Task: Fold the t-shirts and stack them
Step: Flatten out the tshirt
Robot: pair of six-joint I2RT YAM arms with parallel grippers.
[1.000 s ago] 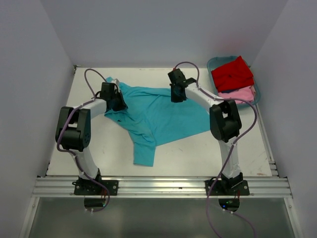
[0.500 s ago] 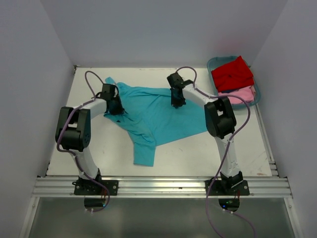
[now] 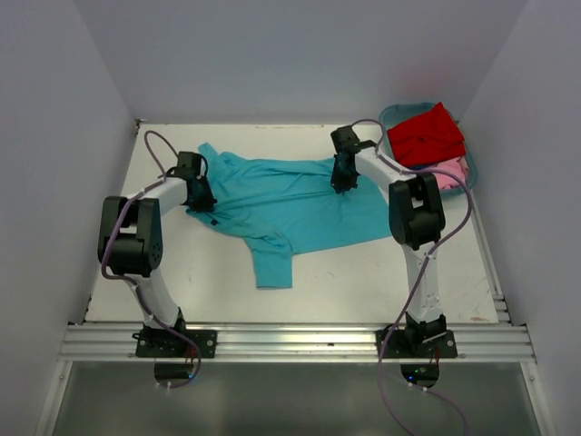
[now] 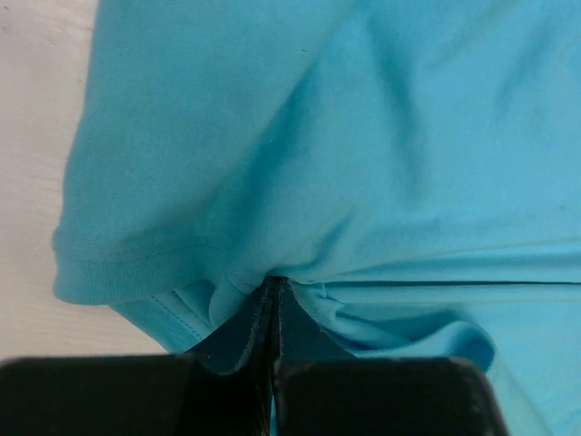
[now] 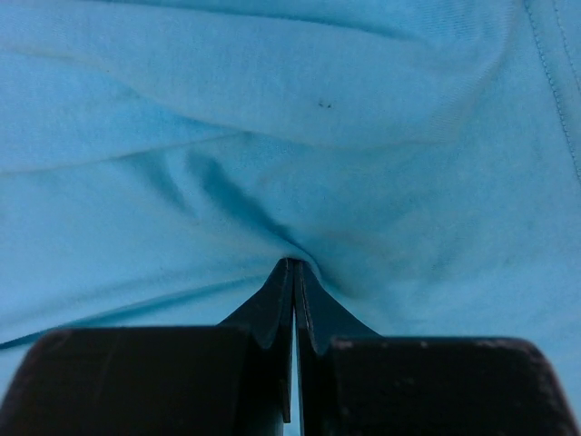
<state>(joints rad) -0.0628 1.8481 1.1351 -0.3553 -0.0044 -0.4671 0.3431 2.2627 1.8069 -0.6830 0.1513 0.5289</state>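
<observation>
Jaws on your left gripper [image 4: 275,292] and your right gripper [image 5: 293,269] are pinching tight on the soft turquoise cloth t-shirt [image 3: 281,195] lying on the white table [image 3: 363,282].

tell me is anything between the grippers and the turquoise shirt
Nothing visible. The left gripper and right gripper are both shut directly on folds of the turquoise shirt, with no other thing between.

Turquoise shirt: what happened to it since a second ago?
The left pincer and right pincer pulled apart, stretching the turquoise shirt wider; its near flap slid back. Both kept their grip. Red shirt, pink shirt and tub stayed put.
</observation>
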